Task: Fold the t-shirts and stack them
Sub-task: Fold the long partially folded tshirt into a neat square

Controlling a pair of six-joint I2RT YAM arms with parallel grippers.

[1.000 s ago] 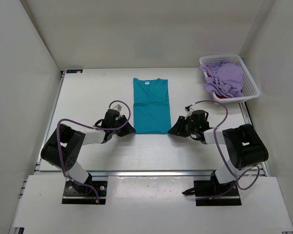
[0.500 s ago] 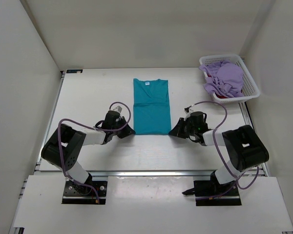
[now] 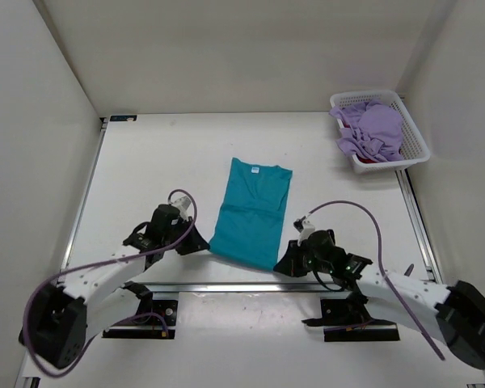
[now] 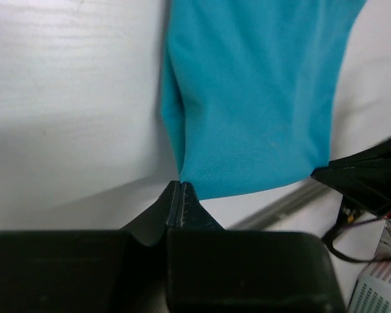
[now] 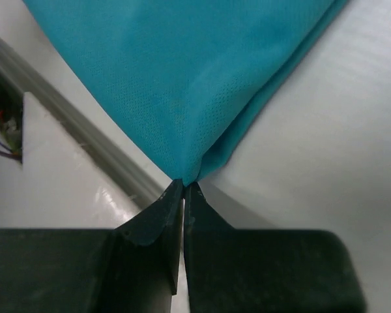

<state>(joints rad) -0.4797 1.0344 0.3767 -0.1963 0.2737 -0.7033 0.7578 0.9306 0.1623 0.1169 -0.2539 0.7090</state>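
- My left gripper (image 4: 181,186) is pinched shut on the near left hem corner of the teal shirt (image 3: 255,210). The cloth comes straight out of the closed tips.
- My right gripper (image 5: 184,184) is clamped the same way on the near right hem corner, with a fold of fabric caught between the fingers.
- Both grips sit low at the near edge of the table (image 3: 145,162), right by the metal rail (image 3: 250,284). There is almost no room left on my side, so the next move has to go away from me.
- The shirt lies flat as a narrow strip, a little skewed, with the hem nearest me and the collar far. No sleeves show, so I judge the side folds are done and the end-to-end fold is the step in hand.
- The next move calls for lifting both corners together, level and in step, and carrying the hem over toward the collar. Uneven travel would twist the strip further.
- Beyond the collar the table is bare up to the back wall, and the bare stretch to the left is wide. That gives room to lay the fold and start a stack.
- Far right, the basket (image 3: 424,149) holds the lavender shirt (image 3: 376,125) bunched up, with a sliver of the red shirt (image 3: 370,159) under it. Both are unfolded and well apart from my arms.
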